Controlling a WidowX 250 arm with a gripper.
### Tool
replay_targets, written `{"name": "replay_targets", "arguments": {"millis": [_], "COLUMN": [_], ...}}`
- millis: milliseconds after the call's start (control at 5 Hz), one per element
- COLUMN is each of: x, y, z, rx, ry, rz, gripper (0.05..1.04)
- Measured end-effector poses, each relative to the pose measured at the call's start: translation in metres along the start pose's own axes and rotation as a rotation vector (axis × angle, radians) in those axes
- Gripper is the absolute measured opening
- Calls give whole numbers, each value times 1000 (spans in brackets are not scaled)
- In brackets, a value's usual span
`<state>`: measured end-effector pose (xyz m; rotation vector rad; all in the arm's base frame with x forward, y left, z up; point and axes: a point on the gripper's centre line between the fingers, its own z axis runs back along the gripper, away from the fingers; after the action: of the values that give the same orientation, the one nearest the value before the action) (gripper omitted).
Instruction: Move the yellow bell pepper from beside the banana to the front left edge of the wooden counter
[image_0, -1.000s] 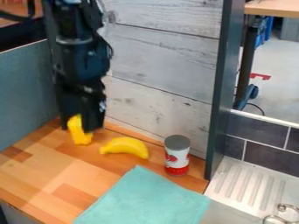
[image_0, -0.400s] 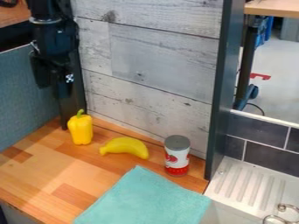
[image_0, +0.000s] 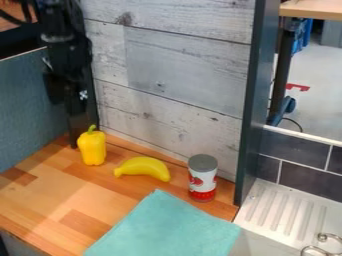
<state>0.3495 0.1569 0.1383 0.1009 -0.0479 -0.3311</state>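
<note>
Several pale, weathered boards (image_0: 180, 65) form the wall behind a wooden counter (image_0: 53, 200), whose top is a patchwork of lighter and darker blocks. Spread over its front right part is a teal cloth (image_0: 167, 230), one corner pointing toward the wall. At the upper left the black arm (image_0: 63, 40) comes in from the top edge, and its tool (image_0: 69, 102) hangs above the counter's back left corner, beside a blue-grey panel (image_0: 23, 100). How far open the tool is cannot be told; nothing is seen in its hold. A ribbed metal drainboard (image_0: 280, 212) lies to the right, past a dark upright board (image_0: 252, 115). Near that board stands a white and red can (image_0: 202, 177) with a grey top. Below the tool and apart from it, a yellow bell pepper (image_0: 92, 147) stands upright, stem up. Between pepper and can lies a yellow banana (image_0: 143, 168).
</note>
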Motion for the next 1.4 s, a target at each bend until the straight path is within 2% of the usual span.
{"name": "replay_targets", "arguments": {"millis": [200,400,600,800,1200,1400], "x": [11,17,24,32,44,47], "y": [12,22,30,35,36,38], "z": [-18,-34,-42,-50,-75,-79], "rx": [1,3,6,1,-48,-57], "ry": [31,70,86,82,94,103], "rz": [17,84,120,145,145,140], "gripper": [1001,1001,1001,1001,1001,1001]}}
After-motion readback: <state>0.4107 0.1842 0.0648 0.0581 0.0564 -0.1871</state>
